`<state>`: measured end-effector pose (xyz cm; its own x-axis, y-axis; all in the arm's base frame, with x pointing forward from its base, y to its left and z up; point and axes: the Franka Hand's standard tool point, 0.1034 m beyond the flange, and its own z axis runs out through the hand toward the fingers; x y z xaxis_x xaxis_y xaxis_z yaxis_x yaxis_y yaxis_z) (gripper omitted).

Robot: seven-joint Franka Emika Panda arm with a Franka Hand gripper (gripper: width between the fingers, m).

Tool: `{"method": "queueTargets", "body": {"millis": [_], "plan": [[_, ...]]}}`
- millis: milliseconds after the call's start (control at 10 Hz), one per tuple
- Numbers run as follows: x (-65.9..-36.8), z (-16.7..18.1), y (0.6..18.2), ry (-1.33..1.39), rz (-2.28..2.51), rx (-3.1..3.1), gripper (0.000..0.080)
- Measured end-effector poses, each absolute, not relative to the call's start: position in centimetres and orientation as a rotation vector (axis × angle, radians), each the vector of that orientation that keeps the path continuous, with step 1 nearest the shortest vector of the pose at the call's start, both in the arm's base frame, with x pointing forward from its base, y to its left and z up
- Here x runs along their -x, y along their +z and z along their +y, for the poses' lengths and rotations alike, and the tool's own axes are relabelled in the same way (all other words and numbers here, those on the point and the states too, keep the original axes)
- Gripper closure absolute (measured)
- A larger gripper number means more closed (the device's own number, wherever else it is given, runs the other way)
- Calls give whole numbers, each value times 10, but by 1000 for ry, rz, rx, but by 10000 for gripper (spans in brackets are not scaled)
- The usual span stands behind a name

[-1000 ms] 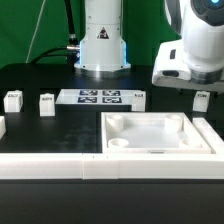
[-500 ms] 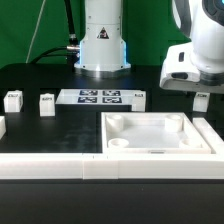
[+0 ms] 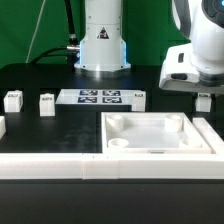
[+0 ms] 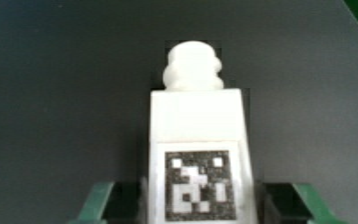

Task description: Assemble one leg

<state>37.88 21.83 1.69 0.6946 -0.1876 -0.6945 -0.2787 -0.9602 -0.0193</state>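
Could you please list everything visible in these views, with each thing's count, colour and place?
Small white rectangular leg with a marker tag: one, white, exterior view's right, between the green fingers.
Other small white tagged posts: three, white, two at exterior view's left, one by the flat marker board.
Large square tray-like tabletop: one, white, front centre-right.
Marker board: one, white with black tags, rear centre.
Table: one, black, under everything.
Robot base: one, white, rear centre.
The fingers: two, green, closed on the leg.

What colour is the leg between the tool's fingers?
The leg is white, with a black-and-white marker tag; wrist view shows it best.
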Motion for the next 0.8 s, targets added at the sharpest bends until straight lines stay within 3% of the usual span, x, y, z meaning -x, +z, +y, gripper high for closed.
{"method": "queueTargets", "body": {"millis": [500, 800], "plan": [[-380, 213, 22, 1131, 352, 2765, 513], [-402, 184, 71, 1121, 351, 2753, 512]]}}
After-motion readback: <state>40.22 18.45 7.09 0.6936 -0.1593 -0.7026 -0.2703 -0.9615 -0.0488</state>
